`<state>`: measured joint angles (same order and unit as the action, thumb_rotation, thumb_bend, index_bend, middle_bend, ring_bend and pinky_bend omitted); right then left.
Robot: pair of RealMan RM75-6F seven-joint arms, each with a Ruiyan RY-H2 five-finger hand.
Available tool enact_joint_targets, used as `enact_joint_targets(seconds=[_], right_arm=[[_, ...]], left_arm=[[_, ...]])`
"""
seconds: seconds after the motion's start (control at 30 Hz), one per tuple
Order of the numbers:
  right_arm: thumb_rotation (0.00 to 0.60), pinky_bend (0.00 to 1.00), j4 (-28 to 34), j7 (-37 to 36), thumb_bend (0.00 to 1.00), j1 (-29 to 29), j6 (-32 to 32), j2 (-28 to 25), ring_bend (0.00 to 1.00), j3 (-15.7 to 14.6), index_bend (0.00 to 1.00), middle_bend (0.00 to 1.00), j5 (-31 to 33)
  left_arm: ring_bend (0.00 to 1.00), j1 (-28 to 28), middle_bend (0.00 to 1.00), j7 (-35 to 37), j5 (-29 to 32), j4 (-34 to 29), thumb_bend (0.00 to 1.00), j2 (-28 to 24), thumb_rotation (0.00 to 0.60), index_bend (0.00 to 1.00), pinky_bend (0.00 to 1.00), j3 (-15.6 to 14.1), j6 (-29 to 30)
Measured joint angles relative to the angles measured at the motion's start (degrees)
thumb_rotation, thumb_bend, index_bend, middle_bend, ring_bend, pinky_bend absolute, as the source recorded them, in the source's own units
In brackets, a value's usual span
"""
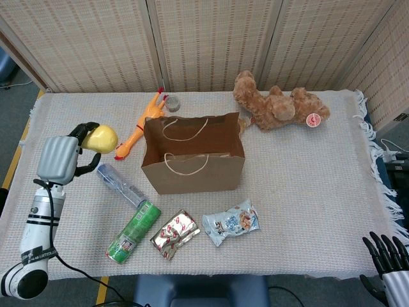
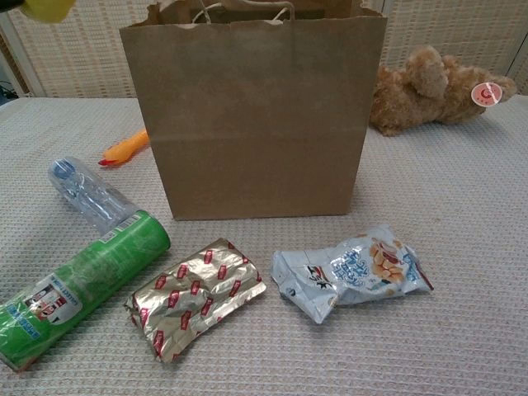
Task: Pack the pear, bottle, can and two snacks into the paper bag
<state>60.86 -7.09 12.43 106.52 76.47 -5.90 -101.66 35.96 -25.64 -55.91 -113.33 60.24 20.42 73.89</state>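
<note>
the left hand (image 1: 64, 153) is raised off the table with its fingers wrapped round the yellow pear (image 1: 102, 137), which sits at the inner side of the hand, toward the bag. in the chest view only a sliver of the pear shows at the top left corner. below the hand and a little inward lies the clear water bottle (image 1: 120, 184), its long axis running diagonally away from the hand toward the green can (image 1: 133, 231), which lies on its side with its long axis running on toward the table's near edge. beyond the can, further inward, are the two snacks: the foil snack pack (image 1: 174, 233) and then the blue-white snack bag (image 1: 232, 222). the open paper bag (image 1: 193, 160) stands upright inward from the hand, its mouth facing up, with the rubber chicken toy (image 1: 138, 128) lying between hand and bag and the teddy bear (image 1: 277, 106) well past it.

the move ahead turns on this: the bag's mouth lies straight inward of the pear, so i judge the hand needs to carry sideways until the pear is over the opening, clearing the near rim and handles. the left hand is plainly the nearer one. the right hand (image 1: 387, 261) is low at the far near corner, well apart from everything, fingers spread and holding nothing.
</note>
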Motion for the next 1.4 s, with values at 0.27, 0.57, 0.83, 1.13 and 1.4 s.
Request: enact_joint_targets(seconds=[0.27, 0.57, 0.83, 1.13, 1.4], right_arm=[[0.600, 0.00, 0.2, 0.5, 0.17, 0.0, -0.2, 0.1, 0.00, 0.2, 0.00, 0.00, 0.4], [0.600, 0.00, 0.3, 0.1, 0.23, 0.1, -0.4, 0.1, 0.00, 0.4, 0.00, 0.00, 0.9], [0.600, 0.00, 0.0, -1.9, 0.23, 0.2, -0.2, 0.1, 0.00, 0.3, 0.00, 0.00, 0.9], [0.600, 0.00, -0.3, -2.1, 0.23, 0.2, -0.1, 0.2, 0.00, 0.3, 0.00, 0.00, 1.0], [0.600, 0.00, -0.3, -2.0, 0.23, 0.1, -0.1, 0.2, 0.00, 0.3, 0.00, 0.00, 0.8]], left_arm=[[0.58, 9.9, 0.64, -11.5, 4.5, -2.6, 0.65, 5.2, 0.600, 0.70, 0.71, 3.3, -0.2], [0.58, 18.7, 0.63, -20.7, 8.9, -4.7, 0.64, 12.3, 0.600, 0.69, 0.70, 3.5, -0.6], [0.53, 23.4, 0.57, -23.9, 10.0, -1.5, 0.63, 20.0, 0.600, 0.60, 0.65, 1.4, 0.4], [0.00, 26.1, 0.00, -25.2, 14.0, -1.2, 0.40, 21.7, 0.600, 0.00, 0.15, 1.6, 0.4], [0.00, 25.7, 0.00, -22.4, 12.5, -2.7, 0.40, 20.7, 0.600, 0.00, 0.12, 2.3, 1.5]])
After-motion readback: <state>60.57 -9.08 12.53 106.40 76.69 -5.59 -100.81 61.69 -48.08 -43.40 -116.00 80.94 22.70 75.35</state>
